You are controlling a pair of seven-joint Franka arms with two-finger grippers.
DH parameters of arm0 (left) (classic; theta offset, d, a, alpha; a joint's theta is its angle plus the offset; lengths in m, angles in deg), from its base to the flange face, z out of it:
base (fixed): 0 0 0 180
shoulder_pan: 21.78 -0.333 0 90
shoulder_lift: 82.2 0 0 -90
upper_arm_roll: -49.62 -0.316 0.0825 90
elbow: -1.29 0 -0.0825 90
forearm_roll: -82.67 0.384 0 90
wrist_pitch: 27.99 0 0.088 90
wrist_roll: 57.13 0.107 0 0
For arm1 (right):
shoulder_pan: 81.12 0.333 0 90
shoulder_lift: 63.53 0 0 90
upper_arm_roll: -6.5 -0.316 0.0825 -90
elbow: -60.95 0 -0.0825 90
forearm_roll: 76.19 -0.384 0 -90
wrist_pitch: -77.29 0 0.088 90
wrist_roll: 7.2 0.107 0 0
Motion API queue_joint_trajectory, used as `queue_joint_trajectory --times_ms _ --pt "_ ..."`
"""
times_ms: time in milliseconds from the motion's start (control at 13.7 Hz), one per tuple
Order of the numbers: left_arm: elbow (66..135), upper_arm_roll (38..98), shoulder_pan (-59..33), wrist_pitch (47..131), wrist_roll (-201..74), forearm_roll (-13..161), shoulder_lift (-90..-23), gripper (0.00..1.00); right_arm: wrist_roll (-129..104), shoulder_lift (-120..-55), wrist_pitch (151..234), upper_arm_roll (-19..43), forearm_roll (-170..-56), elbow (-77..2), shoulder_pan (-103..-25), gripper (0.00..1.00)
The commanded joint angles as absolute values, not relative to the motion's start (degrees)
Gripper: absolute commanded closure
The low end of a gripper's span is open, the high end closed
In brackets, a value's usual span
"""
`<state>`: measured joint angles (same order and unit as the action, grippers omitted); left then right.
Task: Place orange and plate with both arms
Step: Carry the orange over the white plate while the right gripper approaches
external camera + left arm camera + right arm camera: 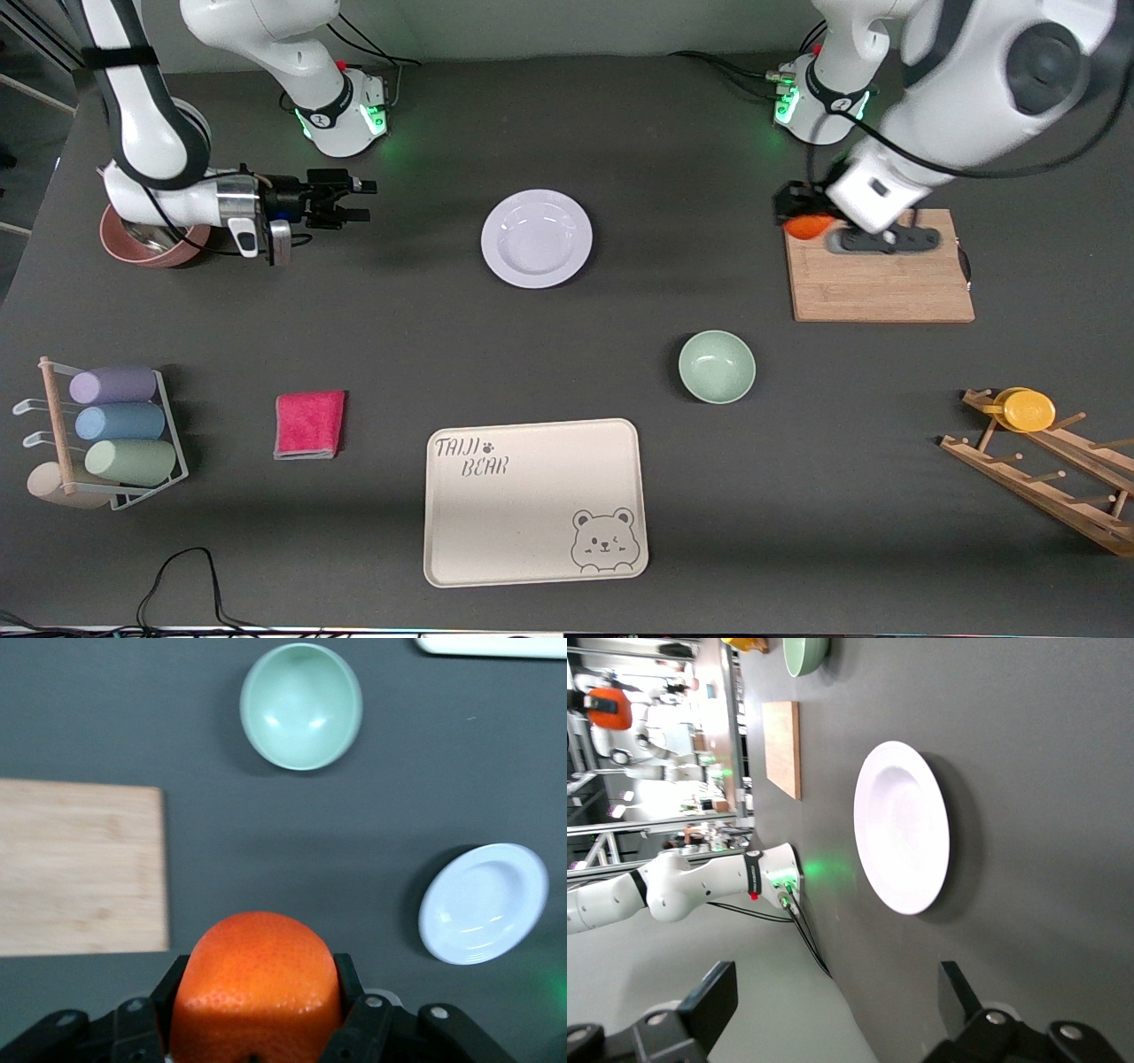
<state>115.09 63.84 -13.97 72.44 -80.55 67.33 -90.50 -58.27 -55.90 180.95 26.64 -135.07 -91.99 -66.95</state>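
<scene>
At the right arm's end of the dark grey bench [620, 124], a wire rack of pastel rolled cylinders [115, 424] and a folded pink cloth [309, 424] were seen, with a round copper-coloured pot [151, 246] farther from the front camera than both. The right tool [359, 200] was held well above the bench beside that pot, turned sideways toward the plate with its fingers spread wide and nothing between them; that arm was moving.

Near the middle of the bench lay the round glossy white plate [536, 237], flat and untouched, well apart from both tools. Nearer the front camera a rectangular beige tray [534, 501] was found, printed with the words "TAIJI BEAR", a paw mark and a winking bear's face. A small mint-green bowl [717, 366] stood between the tray and the pale wooden cutting board [881, 282].

The small bright-orange fruit [257, 992] was clamped in the left tool [808, 219], lifted over the edge of the cutting board. A slanted wooden peg rack [1050, 470] carrying a flat yellow-orange cup [1026, 409] was seen at the left arm's end.
</scene>
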Motion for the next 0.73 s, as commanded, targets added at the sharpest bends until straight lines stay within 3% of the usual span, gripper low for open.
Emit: queue_joint_trajectory --times_ms 0,511,657 --pt "110.19 70.34 -11.76 73.16 -94.61 66.76 -87.31 1.00 -66.86 -62.37 181.00 27.24 -140.86 -91.80 -67.14 0.00" --pt "110.01 87.31 -10.54 89.32 -122.65 71.06 -79.67 1.00 -86.98 -78.71 180.91 27.07 -155.54 -91.63 -66.18 0.00" --pt "109.92 87.59 -5.63 92.68 -130.39 78.23 -75.72 1.00 -90.85 -82.41 180.57 27.07 -159.76 -91.63 -64.51 0.00"
